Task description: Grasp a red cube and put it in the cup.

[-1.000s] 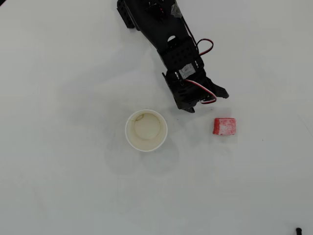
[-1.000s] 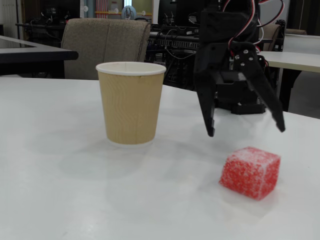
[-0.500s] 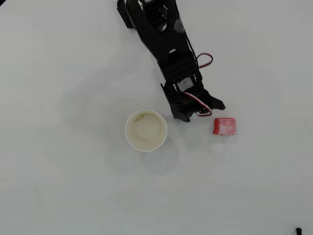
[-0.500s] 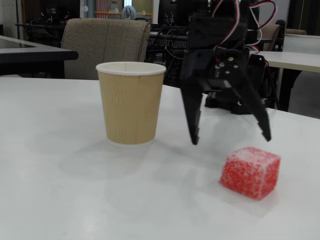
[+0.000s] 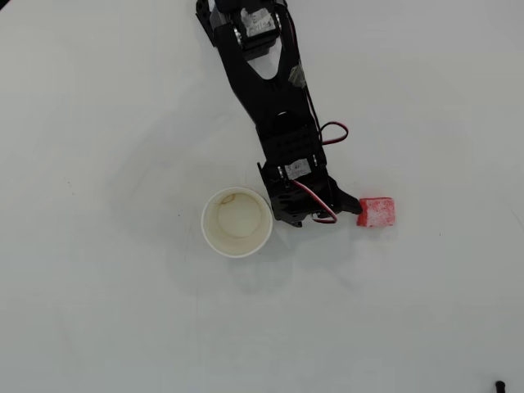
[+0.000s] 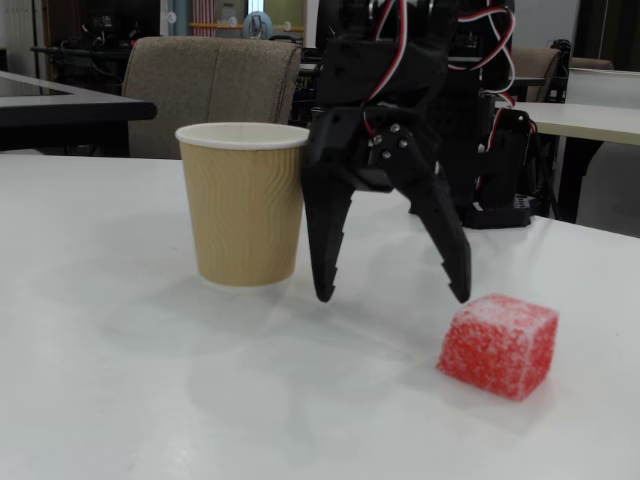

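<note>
In the overhead view we saw the black arm (image 5: 274,106) reaching down from the top edge of the white tabletop (image 5: 98,311) toward its middle; the gripper (image 5: 322,214) sat between the cup (image 5: 237,222) and the red cube (image 5: 376,212), its fingers spread apart and grasping nothing. The cup stood near the centre of the tabletop, its cream inside showing as a circle; one finger lay right at the cup's rim — whether it touched, we could not tell. The cube lay to the right of the cup, well clear of every edge, and the tip of the other finger reached its left face; contact could not be judged from above.

In the fixed view we saw the gripper (image 6: 392,296) from the front, low over the tabletop (image 6: 120,400), its two dark fingers splayed wide and empty; the cup (image 6: 243,205) stood upright at the left, its tan ribbed wall just beside one finger (image 6: 325,250). The red cube (image 6: 499,345) rested flat on the tabletop toward the right, nearer the camera than the gripper; the other fingertip hung just by its upper left corner — a thin gap seemed to show between them.
</note>
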Robot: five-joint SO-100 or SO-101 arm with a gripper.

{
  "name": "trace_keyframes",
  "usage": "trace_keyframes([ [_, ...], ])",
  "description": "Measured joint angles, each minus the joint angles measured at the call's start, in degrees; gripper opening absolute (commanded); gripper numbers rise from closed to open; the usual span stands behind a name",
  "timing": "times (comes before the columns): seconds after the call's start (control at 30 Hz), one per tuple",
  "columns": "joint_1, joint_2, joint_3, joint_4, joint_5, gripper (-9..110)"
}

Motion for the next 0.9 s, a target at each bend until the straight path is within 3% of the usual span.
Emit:
trace_keyframes([
  [0.27, -2.5, 0.5, 0.2, 0.4, 0.4, 39],
  [0.9, -10.5, 19.2, 16.4, 0.7, 3.2, 39],
])
